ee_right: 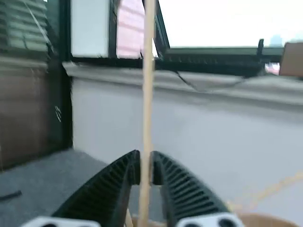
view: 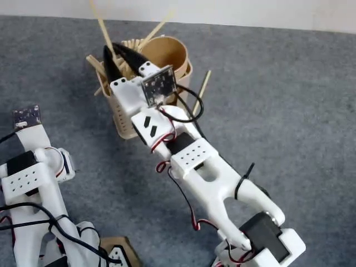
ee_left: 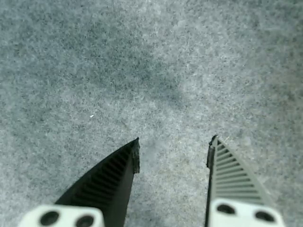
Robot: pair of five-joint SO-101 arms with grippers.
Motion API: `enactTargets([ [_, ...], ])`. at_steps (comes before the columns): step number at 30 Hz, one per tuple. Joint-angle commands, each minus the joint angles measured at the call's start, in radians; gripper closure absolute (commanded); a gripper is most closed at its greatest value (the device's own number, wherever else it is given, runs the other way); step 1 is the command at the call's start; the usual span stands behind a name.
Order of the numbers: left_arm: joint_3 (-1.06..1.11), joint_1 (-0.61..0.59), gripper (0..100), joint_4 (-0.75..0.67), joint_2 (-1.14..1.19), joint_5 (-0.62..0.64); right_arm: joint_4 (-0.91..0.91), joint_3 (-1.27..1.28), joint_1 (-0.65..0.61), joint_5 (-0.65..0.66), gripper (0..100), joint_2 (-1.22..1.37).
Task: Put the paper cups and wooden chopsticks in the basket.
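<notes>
Right wrist view: right gripper (ee_right: 146, 165) is clamped tight on one wooden chopstick (ee_right: 149, 85). The stick stands upright between the fingertips and runs well past them.

High view: right gripper (view: 111, 47) sits over the basket (view: 123, 119), with the held stick poking out beyond its tips. A bundle of other chopsticks (view: 94, 64) stands in the basket, right at the gripper, fanned out and tilted. The paper cup (view: 167, 53) is upright in the same basket, just beside the gripper. One stray chopstick (view: 202, 89) lies past the cup, on the side away from the gripper. Can't tell if it leans on the basket or lies flat on the bench (view: 278, 83).

Left wrist view: left gripper (ee_left: 175, 142) is spread wide with nothing between the fingers, above bare grey bench. In the high view the left arm (view: 33, 178) is well apart from the basket.
</notes>
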Motion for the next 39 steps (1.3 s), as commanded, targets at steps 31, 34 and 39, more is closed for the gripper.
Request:
enactTargets([
  [31, -0.004, -0.002, 75, -0.012, -0.030, -0.009, 1.260, 0.142, 0.397, -0.542, 90.9, -0.302],
  [34, -0.004, -0.002, 75, -0.012, -0.030, -0.009, 1.185, 0.142, 0.357, -0.597, 86.4, -0.186],
  [39, -0.004, -0.004, 75, -0.012, -0.030, -0.009, 1.052, 0.147, 0.255, -0.672, 70.1, 0.005],
])
